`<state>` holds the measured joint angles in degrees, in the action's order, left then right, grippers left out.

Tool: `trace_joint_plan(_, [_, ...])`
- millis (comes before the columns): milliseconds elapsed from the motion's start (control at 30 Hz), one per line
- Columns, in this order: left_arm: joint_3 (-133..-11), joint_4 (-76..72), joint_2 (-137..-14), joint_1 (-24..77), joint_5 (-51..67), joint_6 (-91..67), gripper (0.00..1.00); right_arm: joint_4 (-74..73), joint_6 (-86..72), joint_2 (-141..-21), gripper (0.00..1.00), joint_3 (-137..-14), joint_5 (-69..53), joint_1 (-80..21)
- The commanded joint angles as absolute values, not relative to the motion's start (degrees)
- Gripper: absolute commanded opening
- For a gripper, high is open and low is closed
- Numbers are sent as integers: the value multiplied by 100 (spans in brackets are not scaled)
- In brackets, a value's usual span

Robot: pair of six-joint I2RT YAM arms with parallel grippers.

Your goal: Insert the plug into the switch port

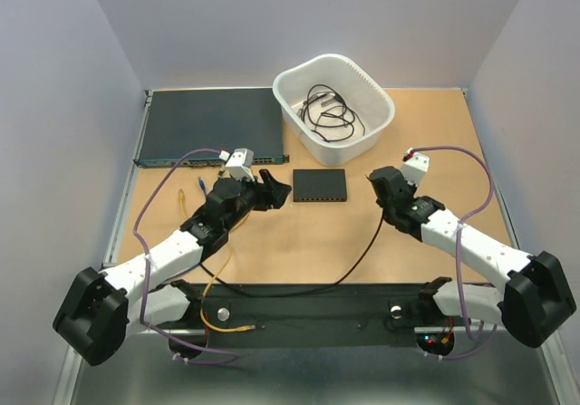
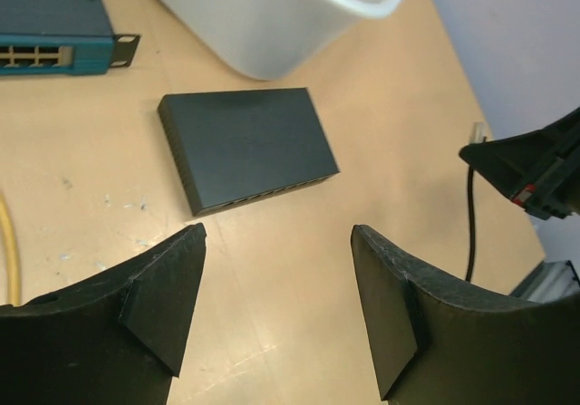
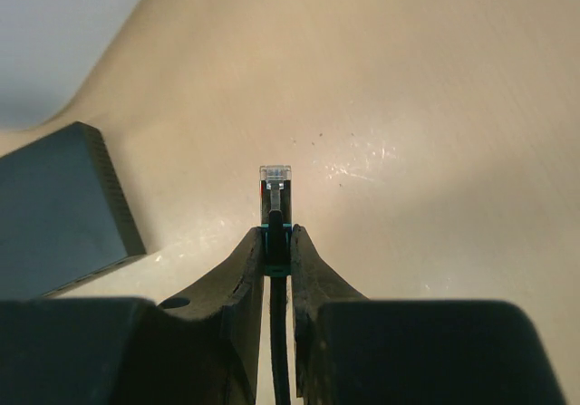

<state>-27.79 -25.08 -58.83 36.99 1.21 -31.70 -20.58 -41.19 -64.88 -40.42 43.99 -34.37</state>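
A: Our right wrist view shows the grip; the right gripper (image 3: 277,235) pinches the plug (image 3: 275,177).
B: Our left gripper (image 2: 276,242) gapes, empty; the switch port (image 2: 272,190) row, mid-surface (image 2: 381,106), faces the near edge; open room before it.

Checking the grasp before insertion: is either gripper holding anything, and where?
The right gripper pinches the plug by its boot, just behind the clear tip. The left gripper is open, empty.

White tub (image 1: 364,82) of coiled black cables (image 1: 328,115), wide rack unit (image 1: 213,124), yellow cable (image 2: 9,242)
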Motion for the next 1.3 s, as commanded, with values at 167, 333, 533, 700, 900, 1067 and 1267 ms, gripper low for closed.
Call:
trace_joint_plan(167, [-3410, -3014, -7161, 3674, -255, -2945, 73, -1504, -3885, -7978, 1, -4403, 3386, -2804])
trace_joint_plan(333, [-3428, -3313, -7715, 3665, -263, -2813, 72, -863, -3806, -8795, 0, -4640, 3059, -2769])
trace_joint_plan(533, [-3559, -3498, -8401, 3656, -229, -2988, 71, -405, -3709, -9588, 0, -5062, 2813, -2777])
trace_joint_plan(700, [-3901, -3586, -8964, 3604, -71, -3383, 70, -308, -3604, -10194, 0, -5545, 2594, -2769])
trace_joint_plan(900, [-4060, -3805, -9501, 3569, -26, -3516, 69, -106, -3490, -10573, 0, -5836, 1996, -2777])
trace_joint_plan(1067, [-4061, -4051, -9799, 3542, 360, -3638, 66, 245, -3366, -10591, 0, -5783, 1592, -2795])
trace_joint_plan(1267, [-3412, -4719, -9739, 3647, 817, -4245, 62, 632, -3182, -10547, 0, -5581, 1231, -3155])
